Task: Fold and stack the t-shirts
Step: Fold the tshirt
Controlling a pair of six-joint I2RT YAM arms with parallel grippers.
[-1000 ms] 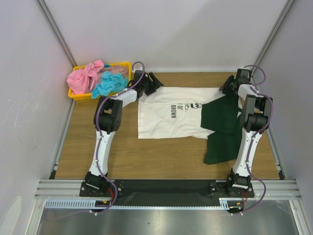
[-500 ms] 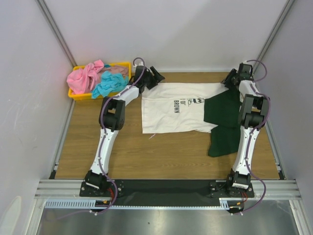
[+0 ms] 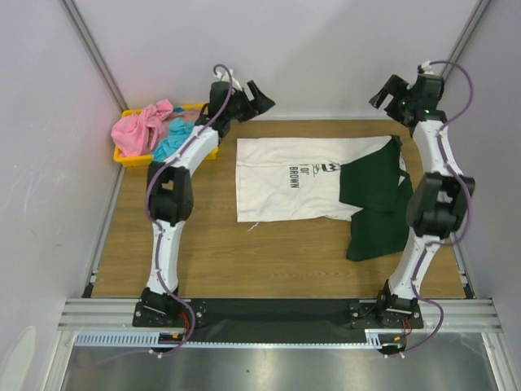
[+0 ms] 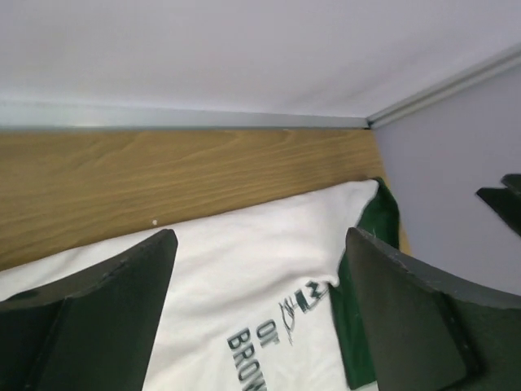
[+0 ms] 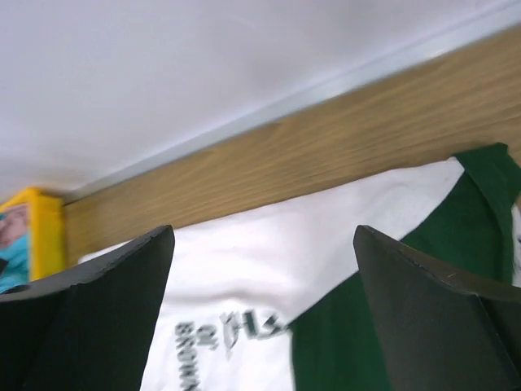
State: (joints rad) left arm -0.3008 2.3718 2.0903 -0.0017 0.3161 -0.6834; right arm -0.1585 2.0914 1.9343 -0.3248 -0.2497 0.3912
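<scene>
Print of white t-shirt partly under white fold; left pincer, right pincer spread wide, empty.

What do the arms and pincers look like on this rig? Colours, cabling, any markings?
The left arm and right arm have white shells with black joints and black bases. A purple cable loops along each arm. The left pincer and right pincer are black. Up close, the fingers are broad, flat, matte slabs. No markings are visible.
</scene>
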